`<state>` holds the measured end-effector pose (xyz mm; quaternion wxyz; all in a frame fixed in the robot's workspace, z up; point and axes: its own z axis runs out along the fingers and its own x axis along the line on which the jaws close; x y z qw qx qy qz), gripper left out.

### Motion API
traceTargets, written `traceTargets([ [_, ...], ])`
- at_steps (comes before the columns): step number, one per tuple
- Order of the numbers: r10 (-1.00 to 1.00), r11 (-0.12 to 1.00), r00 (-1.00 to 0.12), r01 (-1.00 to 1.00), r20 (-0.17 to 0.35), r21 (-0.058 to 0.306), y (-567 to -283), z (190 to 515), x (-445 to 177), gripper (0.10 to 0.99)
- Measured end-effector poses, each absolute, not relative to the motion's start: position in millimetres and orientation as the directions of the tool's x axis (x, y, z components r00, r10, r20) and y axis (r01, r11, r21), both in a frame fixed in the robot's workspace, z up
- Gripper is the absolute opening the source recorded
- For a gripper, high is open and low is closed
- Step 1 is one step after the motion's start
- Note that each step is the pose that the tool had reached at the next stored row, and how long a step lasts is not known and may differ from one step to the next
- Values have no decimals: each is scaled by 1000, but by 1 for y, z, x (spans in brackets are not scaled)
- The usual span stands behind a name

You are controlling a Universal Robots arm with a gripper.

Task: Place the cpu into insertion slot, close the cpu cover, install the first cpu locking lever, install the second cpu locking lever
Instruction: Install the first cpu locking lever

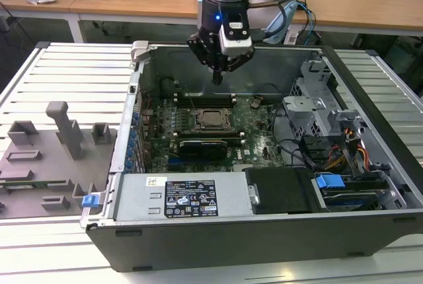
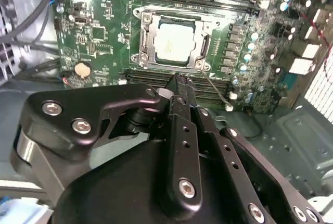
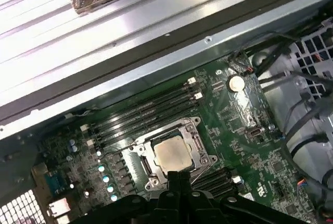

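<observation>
Exterior view: closed jaws above cpu point(image 1: 213, 118) in insertion slot point(image 1: 198, 120).

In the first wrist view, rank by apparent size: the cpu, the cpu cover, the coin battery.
1. cpu cover, the frame around the chip.
2. cpu, inside that frame.
3. coin battery, clearly smallest.

- cpu point(image 2: 176, 41): dull, pale silver metal top, smooth.
- cpu cover point(image 2: 208, 24): thin bright metal frame, slightly shiny.
- gripper point(image 2: 179, 86): matt black metal, steel screw heads.
- circuit board point(image 3: 250, 156): glossy green.
- computer case point(image 1: 264, 228): grey sheet metal, matt.
</observation>
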<state>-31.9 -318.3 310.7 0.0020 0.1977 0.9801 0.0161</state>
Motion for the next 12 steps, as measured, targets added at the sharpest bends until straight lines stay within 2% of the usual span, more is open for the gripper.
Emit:
traceTargets([
  [2,260,965,-966,260,2,32,-318,310,-32,106],
  [12,44,999,-999,44,2,32,-318,309,-32,106],
])
